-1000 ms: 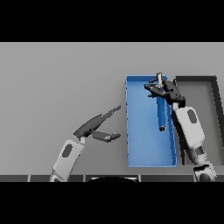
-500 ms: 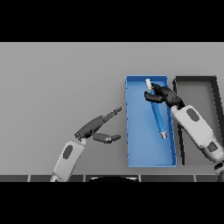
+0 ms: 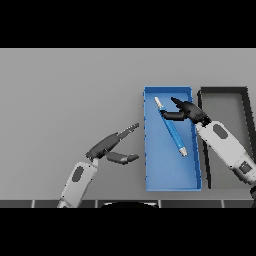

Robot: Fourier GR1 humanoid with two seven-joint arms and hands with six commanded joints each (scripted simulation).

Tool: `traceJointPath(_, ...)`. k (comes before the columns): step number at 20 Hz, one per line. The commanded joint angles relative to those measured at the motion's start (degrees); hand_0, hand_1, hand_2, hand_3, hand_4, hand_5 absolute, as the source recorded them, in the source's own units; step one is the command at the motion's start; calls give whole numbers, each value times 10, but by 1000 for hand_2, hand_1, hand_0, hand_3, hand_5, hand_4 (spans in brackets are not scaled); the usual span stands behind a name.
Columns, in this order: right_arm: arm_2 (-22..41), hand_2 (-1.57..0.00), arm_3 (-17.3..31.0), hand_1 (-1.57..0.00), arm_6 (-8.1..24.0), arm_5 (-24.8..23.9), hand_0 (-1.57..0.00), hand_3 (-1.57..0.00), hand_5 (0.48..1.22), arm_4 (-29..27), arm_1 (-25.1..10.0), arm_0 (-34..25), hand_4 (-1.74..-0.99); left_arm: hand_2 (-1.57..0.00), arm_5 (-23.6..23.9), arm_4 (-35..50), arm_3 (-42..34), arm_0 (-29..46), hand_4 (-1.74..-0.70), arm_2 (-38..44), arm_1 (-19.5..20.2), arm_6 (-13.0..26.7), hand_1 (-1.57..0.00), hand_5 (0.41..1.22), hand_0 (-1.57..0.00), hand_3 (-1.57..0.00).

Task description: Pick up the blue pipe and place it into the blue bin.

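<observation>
One long blue pipe with pale ends (image 3: 170,127) lies slanted inside the shallow rectangular blue bin (image 3: 172,183), upper half.
Right hand (image 3: 186,111) sits over the bin's upper right part, fingers nearly straight, fingertips at or just beside the pipe's upper portion; grasp or mere touch, cannot tell. Left hand (image 3: 111,146) hovers over the grey table (image 3: 65,95) just left of the bin, fingers straight, thumb spread wide, holding nothing. Dark grey rectangular bin (image 3: 225,95) sits just right of the blue bin.

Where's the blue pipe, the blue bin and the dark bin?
blue pipe (image 3: 172,131), head view, middle of its blue shaft.
blue bin (image 3: 167,89), head view, its far rim.
dark bin (image 3: 223,90), head view, its far rim.
</observation>
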Motion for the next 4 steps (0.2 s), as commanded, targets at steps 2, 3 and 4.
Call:
traceJointPath(2, 4, -17, -1, -17, -3, 10, -19, -4, 712, 3, -2, -1, -1084, 1, -1, 1, -5, 3, -930, 2, 5, -6, 1, 496, 1, 1)
traceJointPath(3, 3, -17, 7, -17, -6, 14, -19, -4, 711, 4, 1, -5, -1084, 1, 2, -3, -6, 9, -930, -2, 3, -8, 1, 496, 1, 1)
traceJointPath(4, 0, -17, 6, -17, -5, 18, -19, -4, 714, -2, -1, -5, -1084, 1, 2, -4, -12, 17, -930, -5, 4, -8, 1, 495, 1, 1)
